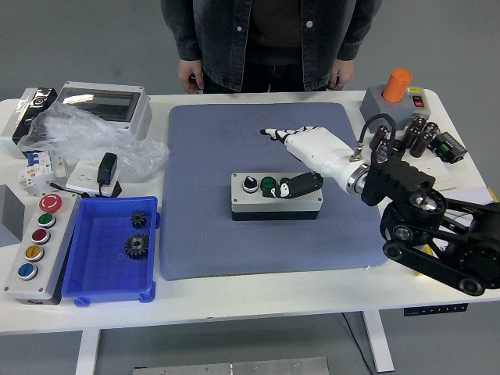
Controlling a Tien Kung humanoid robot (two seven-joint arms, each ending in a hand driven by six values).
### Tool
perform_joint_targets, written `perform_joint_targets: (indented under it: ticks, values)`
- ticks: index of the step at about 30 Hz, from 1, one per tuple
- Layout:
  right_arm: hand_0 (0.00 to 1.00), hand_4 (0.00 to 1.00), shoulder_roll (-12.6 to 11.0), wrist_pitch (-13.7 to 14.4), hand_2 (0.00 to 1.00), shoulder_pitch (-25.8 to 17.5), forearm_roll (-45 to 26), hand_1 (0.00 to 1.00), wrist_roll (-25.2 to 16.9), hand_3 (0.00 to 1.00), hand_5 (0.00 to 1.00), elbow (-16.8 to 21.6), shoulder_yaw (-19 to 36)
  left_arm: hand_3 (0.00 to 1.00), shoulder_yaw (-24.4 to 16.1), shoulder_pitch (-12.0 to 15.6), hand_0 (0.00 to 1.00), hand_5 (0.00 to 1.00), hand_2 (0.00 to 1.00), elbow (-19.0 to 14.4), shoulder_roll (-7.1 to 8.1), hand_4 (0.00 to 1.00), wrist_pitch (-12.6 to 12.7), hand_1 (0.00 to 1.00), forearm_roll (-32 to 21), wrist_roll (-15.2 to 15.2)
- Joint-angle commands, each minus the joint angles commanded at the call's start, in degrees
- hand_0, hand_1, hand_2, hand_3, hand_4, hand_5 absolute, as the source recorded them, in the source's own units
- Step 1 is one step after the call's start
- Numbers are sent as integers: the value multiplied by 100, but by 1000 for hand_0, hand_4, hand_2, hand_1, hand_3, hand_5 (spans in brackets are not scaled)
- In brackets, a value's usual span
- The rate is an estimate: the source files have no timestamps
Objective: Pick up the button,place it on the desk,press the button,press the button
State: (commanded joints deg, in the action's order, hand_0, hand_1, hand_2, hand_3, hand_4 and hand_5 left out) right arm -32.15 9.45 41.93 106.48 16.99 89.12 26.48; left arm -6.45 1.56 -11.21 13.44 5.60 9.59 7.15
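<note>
1. The button box (276,196) is sitting flat at the middle of the blue mat (203,234), on the desk (258,293).
2. The right hand (301,152) is hovering above the box's right end, fingers extended, gripping nothing; its thumb is hanging by the green button (268,184).
3. Pressing well probably means descending straight onto one cap, avoiding the black selector (249,183).

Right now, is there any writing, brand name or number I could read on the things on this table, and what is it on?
None can be read in the head view.
Small label on the grey box with the orange knob: too small to read.
Markings on the circuit breakers: blurred.
Black capacitors: any print too small.
Three-button box under the right hand, and the five-button panel: no lettering visible.
</note>
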Motion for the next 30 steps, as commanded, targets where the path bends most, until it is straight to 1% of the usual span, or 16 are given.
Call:
perform_joint_targets:
  ticks: [3, 5, 6, 8, 10, 11, 12, 14, 17, 18, 21, 23, 24, 29, 30]
  values:
    - [867, 998, -263, 72, 921, -322, 387, 818, 238, 998, 872, 387, 379, 626, -6, 13, 685, 360, 631, 2, -7, 595, -3, 702, 0, -4]
    - [867, 998, -462, 17, 921, -515, 682, 818, 417, 998, 872, 651, 621, 626, -9, 19, 685, 360, 631, 4, -12, 595, -4, 702, 1, -6]
    - [842, 998, -568, -32, 804, -593, 824, 789, 499, 937, 945, 787, 714, 626, -13, 19, 686, 357, 631, 5, -12, 590, -4, 703, 4, -6]
    - [842, 998, -755, -193, 804, -712, 1064, 789, 667, 937, 945, 1035, 817, 626, -29, 17, 686, 357, 631, 4, -12, 590, -3, 703, 15, -9]
    - [842, 998, -921, -440, 804, -801, 1215, 789, 887, 937, 945, 1281, 845, 626, -37, 15, 686, 357, 631, 5, -10, 590, -4, 703, 22, -11]
    - [842, 998, -974, -551, 804, -826, 1240, 789, 985, 937, 945, 1281, 834, 626, -39, 14, 686, 357, 631, 5, -9, 590, -4, 703, 23, -12]
    - [729, 719, -1014, -661, 520, -840, 1251, 639, 1076, 897, 498, 1281, 811, 626, -40, 13, 686, 362, 631, 5, -9, 588, -5, 703, 23, -13]
    - [729, 719, -1068, -906, 520, -845, 1246, 639, 1240, 897, 498, 1281, 723, 626, -33, 11, 686, 362, 631, 5, -9, 588, -6, 703, 18, -13]
    - [729, 719, -1081, -1173, 520, -811, 1202, 639, 1382, 897, 498, 1281, 543, 626, -27, 4, 686, 362, 631, 5, -11, 588, -11, 703, 12, -16]
    - [608, 536, -1075, -1233, 381, -797, 1180, 521, 1411, 832, 297, 1281, 490, 626, -25, 1, 686, 364, 631, 5, -13, 587, -12, 703, 11, -17]
    - [608, 536, -1044, -1348, 381, -765, 1109, 521, 1461, 832, 297, 1281, 364, 626, -22, -5, 686, 364, 631, 4, -15, 587, -14, 703, 8, -19]
    - [608, 536, -1024, -1372, 381, -748, 1072, 521, 1468, 832, 297, 1281, 296, 626, -20, -5, 686, 364, 631, 4, -15, 587, -15, 703, 5, -21]
    - [603, 326, -1014, -1374, 288, -737, 1058, 499, 1467, 820, 18, 1281, 263, 626, -16, -3, 686, 367, 631, 5, -14, 589, -16, 703, 2, -22]
    - [603, 326, -936, -1347, 288, -665, 1008, 499, 1452, 820, 18, 1281, 101, 626, -1, 4, 686, 367, 631, 8, -13, 589, -15, 703, -14, -21]
    - [601, 325, -915, -1339, 282, -646, 1000, 487, 1449, 832, 2, 1281, 60, 626, -3, 3, 686, 367, 631, 7, -14, 588, -15, 704, -13, -23]
